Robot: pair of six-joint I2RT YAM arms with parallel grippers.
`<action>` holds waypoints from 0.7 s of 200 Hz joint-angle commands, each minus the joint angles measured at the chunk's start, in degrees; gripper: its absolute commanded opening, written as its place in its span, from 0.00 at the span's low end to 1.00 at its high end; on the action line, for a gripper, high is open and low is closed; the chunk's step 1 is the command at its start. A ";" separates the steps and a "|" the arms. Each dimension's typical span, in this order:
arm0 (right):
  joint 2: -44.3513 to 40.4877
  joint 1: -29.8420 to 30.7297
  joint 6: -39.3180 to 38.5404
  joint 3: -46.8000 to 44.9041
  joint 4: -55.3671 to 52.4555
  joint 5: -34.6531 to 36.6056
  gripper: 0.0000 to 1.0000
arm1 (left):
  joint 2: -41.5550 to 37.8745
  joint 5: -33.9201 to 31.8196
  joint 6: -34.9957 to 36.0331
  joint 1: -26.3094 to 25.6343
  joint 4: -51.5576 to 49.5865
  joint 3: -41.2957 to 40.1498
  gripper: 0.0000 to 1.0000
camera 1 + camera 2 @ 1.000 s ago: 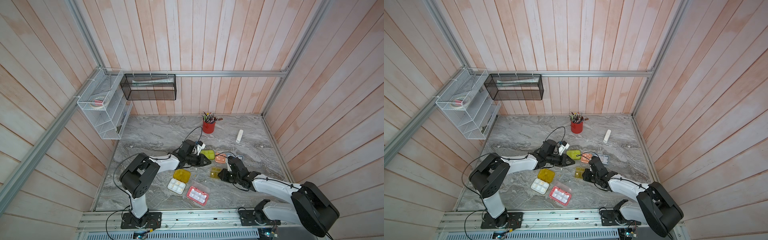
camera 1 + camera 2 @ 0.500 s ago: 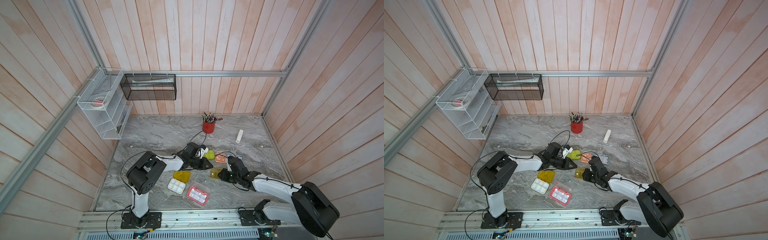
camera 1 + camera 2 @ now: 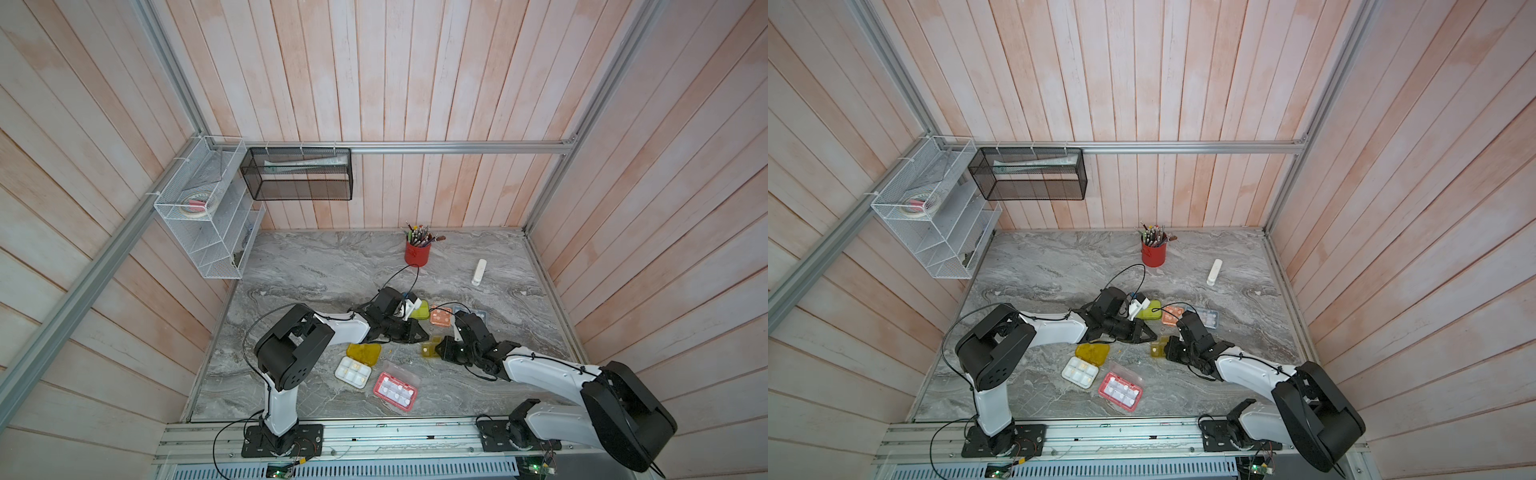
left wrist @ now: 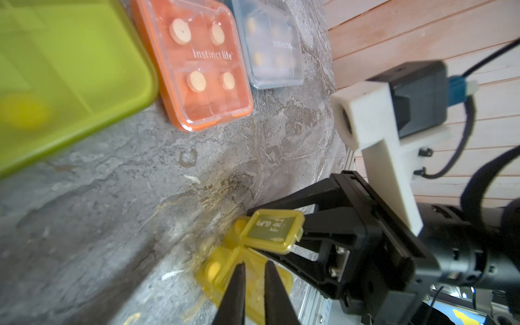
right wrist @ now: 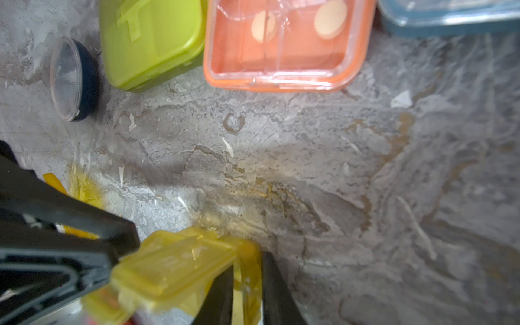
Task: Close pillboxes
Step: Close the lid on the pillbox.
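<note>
On the grey marble tabletop [image 3: 316, 266] the 2 arms meet tip to tip near the middle, in both top views. Beyond them the lime pillbox [image 4: 70, 70], the orange pillbox [image 4: 197, 64] and the light blue pillbox [image 4: 270, 47] sit in a row and look closed.

The right end effector [image 5: 247, 292] is clenched on a wall of the small olive pillbox [image 3: 430, 348], which rests on the tabletop between the arms. The left end effector [image 4: 254, 292] faces it from the opposite side. Its jaws stand a slim gap apart, and I cannot tell whether they pinch anything.

The box's lid [image 4: 271, 232], marked "5 FRI", stands raised off the body, just ahead of the left tips and between them and the right end effector. The left arm is the free 1 and nearer the lid, so pressing it down looks like its job.
</note>
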 commanded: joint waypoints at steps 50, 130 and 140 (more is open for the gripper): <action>0.68 0.93 0.37 1.53 -1.44 1.57 0.21 | -1.84 -2.30 2.58 -1.19 -2.76 -0.87 0.16; 1.01 1.88 2.09 2.05 -3.06 3.63 0.20 | -5.36 -3.29 3.20 -1.36 -4.81 -1.99 0.16; 0.94 1.89 2.27 2.05 -3.38 3.98 0.20 | -5.87 -3.32 3.29 -1.36 -5.30 -2.08 0.16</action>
